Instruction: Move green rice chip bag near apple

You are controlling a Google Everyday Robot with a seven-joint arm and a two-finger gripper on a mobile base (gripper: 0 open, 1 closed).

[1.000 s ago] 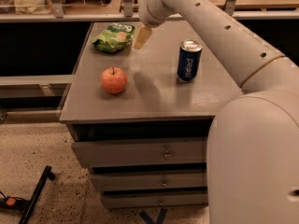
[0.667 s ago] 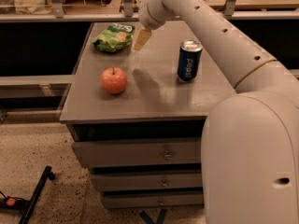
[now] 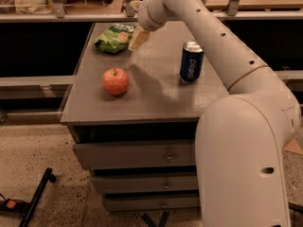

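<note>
Chip bag (image 3: 111,38) lies just beside the claw (image 3: 138,38), apple (image 3: 115,81) well forward of it; the bag looks light, soft and crinkly, best pinched at its near crimped edge, and the claw is spread

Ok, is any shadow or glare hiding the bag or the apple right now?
Camera view: no; the green rice chip bag and the apple are both plainly lit. The arm casts a shadow on the table between apple and Pepsi can, covering neither. The gripper sits pale at the bag's edge nearest the can.
</note>
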